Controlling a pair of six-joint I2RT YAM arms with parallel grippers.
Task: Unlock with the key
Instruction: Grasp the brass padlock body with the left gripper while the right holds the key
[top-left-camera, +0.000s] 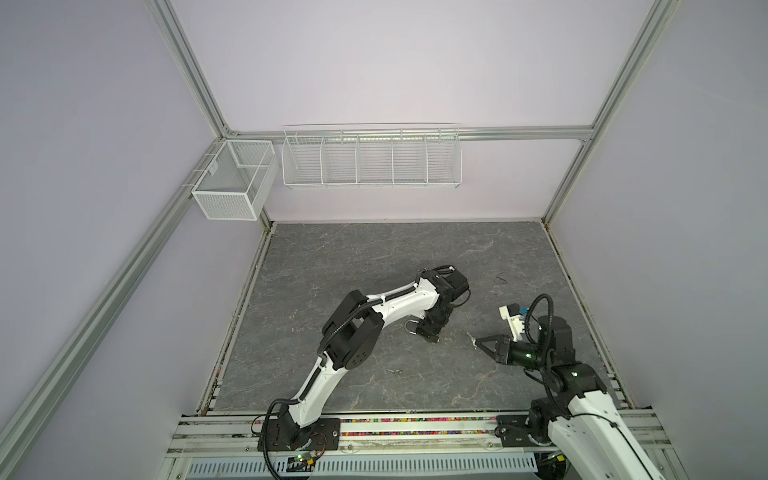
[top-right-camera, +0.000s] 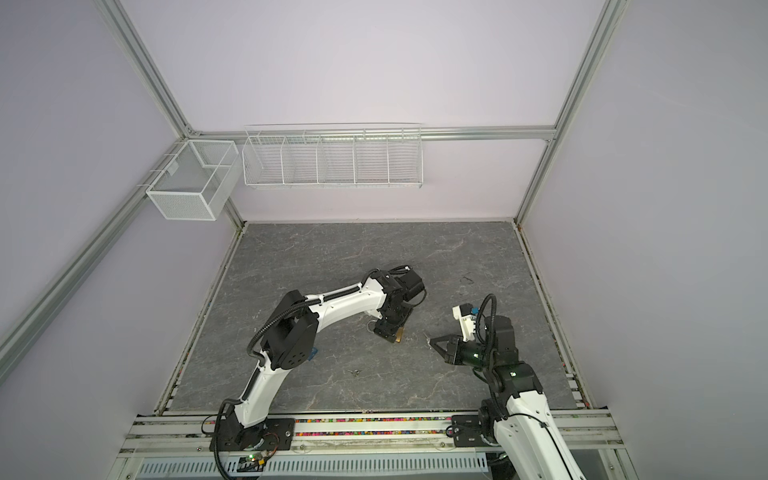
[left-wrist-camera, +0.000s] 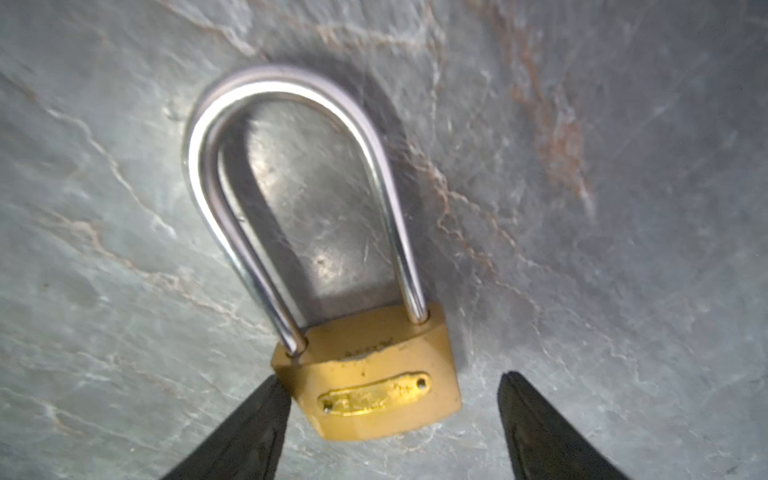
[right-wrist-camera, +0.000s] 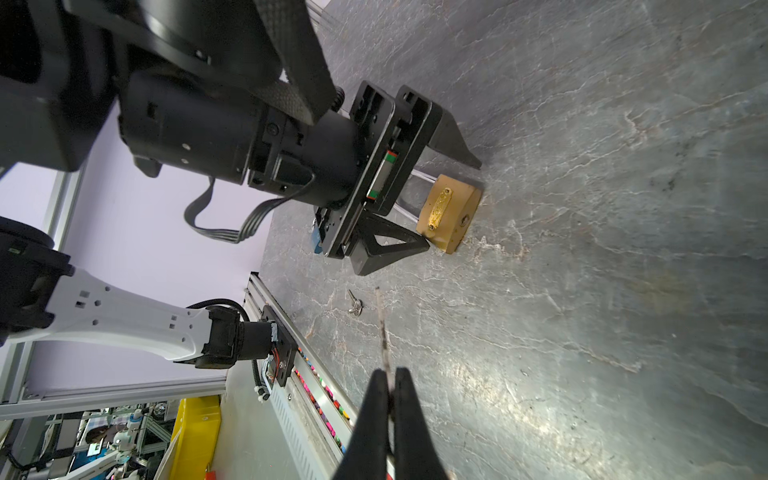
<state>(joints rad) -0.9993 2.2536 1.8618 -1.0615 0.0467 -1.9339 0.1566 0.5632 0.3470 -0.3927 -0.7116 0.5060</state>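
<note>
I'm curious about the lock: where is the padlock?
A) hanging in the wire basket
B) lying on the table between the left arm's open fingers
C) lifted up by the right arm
B: the padlock lies flat on the table, with the left arm's fingers on either side.

The 2 top views are looking steeply down on the whole tabletop (top-left-camera: 374, 257); the 2 wrist views are facing the padlock (left-wrist-camera: 365, 386), the left close, the right farther.

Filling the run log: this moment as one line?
left tool open astride padlock | right tool shut on key | key not inserted
</note>
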